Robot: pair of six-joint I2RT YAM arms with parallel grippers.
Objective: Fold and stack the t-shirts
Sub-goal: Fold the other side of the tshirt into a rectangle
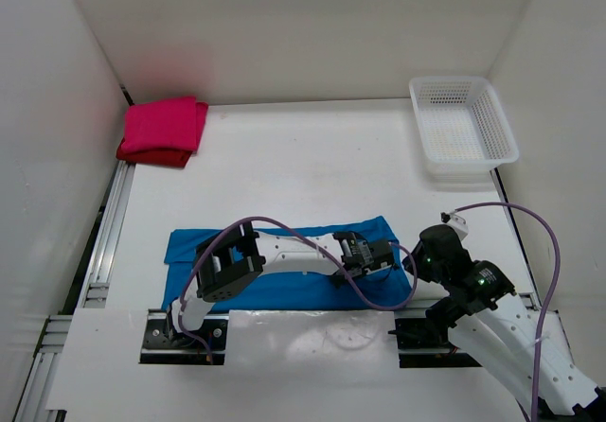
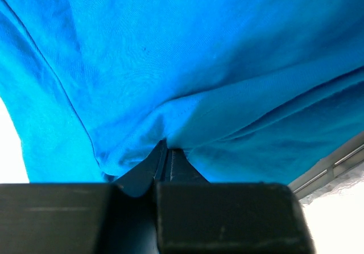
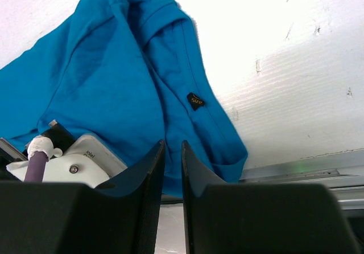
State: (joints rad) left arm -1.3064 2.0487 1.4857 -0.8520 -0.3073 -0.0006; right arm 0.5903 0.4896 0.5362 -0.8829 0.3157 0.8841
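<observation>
- The dark red t-shirt (image 1: 150,158) lay mostly hidden beneath the magenta-pink t-shirt (image 1: 166,124).
- The left arm (image 1: 294,250) covered the middle of the bright blue t-shirt (image 1: 187,252).
- Its black label (image 3: 195,101) read "Size".

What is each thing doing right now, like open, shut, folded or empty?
blue t-shirt: spread in a long strip, unstacked.
pink t-shirt: folded, atop dark red t-shirt.
dark red t-shirt: folded, underneath.
basket: upright, empty.
left claw: shut on blue t-shirt.
right claw: shut to a slit, holding nothing.

A white plastic mesh basket (image 1: 463,165) sits upright at the far right corner of the white counter (image 1: 312,171); a metal rail (image 1: 102,242) runs along the counter's left edge.
</observation>
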